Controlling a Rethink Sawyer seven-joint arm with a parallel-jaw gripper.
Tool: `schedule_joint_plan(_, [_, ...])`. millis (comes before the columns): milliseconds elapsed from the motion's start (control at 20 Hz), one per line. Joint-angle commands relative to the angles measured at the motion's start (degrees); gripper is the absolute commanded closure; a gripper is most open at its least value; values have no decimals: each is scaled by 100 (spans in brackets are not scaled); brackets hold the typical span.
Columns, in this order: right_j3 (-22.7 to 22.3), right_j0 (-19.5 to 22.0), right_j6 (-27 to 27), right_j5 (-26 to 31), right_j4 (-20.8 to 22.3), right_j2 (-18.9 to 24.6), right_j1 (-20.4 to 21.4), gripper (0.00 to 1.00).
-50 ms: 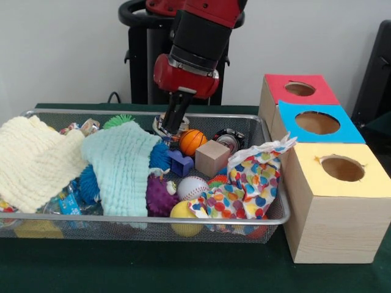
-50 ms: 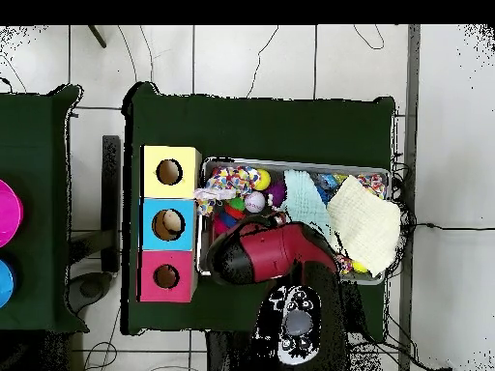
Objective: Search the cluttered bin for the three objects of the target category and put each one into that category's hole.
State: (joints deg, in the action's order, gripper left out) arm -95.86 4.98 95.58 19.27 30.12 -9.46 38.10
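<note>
Claw (image 1: 171, 124) down in the mesh bin (image 1: 256, 131), just beside the orange ball (image 1: 192, 141) — fingers closed.

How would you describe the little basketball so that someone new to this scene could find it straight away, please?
Start at the wire mesh bin left of the three wooden boxes. Near its back wall, just right of the gripper, sits the basketball, behind a purple block and beside a plain wooden cube. It is the only orange ball with black seams.
</note>
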Motion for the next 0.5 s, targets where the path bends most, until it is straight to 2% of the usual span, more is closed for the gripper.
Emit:
schedule_joint_plan(50, [319,66,58,-40,526,79,-265,100])
schedule_joint_plan(500, [443,66,149,-6,795,-60,-379,100])
